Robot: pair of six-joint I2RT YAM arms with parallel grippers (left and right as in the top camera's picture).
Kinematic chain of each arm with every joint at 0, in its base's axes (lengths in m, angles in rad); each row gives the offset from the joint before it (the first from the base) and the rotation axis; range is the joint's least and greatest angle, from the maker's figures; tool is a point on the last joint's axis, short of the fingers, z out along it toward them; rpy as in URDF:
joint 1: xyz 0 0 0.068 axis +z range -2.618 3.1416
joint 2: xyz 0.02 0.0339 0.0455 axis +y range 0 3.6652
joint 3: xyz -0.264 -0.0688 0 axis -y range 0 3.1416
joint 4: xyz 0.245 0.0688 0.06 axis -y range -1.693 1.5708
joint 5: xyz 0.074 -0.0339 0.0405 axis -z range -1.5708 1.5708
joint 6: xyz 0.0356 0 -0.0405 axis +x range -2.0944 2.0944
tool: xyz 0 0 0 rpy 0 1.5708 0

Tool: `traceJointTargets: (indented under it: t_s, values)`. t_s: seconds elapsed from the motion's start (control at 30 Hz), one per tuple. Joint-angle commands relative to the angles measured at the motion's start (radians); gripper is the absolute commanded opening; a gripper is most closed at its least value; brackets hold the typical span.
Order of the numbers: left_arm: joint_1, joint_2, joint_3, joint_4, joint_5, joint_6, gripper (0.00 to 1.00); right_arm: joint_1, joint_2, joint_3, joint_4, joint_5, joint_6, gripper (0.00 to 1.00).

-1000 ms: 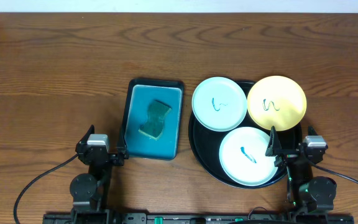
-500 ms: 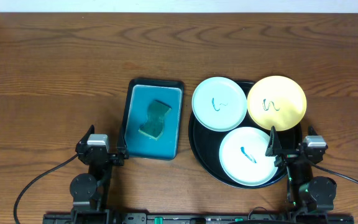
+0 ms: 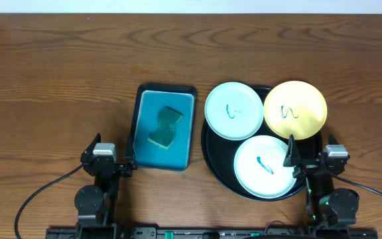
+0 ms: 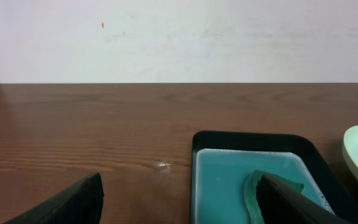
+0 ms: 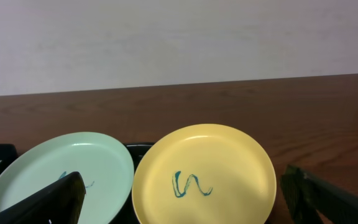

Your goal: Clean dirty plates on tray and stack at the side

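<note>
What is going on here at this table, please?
Nothing is being handled at this moment. Both arms sit at the near edge of the table. The left end effector and the right end effector are open and hold nothing. The far mint plate, the yellow plate and the near white plate lie on the black tray. Each has a dark squiggle, so none is wiped yet. A sponge lies in the teal tray beside them.

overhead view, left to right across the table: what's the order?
Order: left pincer → teal tray with sponge → mint plate → yellow plate. Skipped: front plate and right pincer, which overlap those sideways.
</note>
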Motion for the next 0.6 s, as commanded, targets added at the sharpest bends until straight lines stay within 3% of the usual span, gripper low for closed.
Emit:
traceJointTargets:
  t_s: [0.0, 0.37, 0.57]
  values:
    - [0.0, -0.006, -0.008, -0.044, 0.037, 0.016, 0.8, 0.007, 0.0, -0.002, -0.004, 0.003, 0.002, 0.99]
    - [0.0, -0.006, -0.008, -0.041, 0.037, 0.014, 0.8, 0.007, 0.0, -0.002, -0.003, 0.003, 0.002, 0.99]
    - [0.0, 0.002, 0.006, -0.064, -0.018, -0.144, 0.8, 0.007, 0.0, -0.002, -0.003, 0.003, 0.003, 0.99]
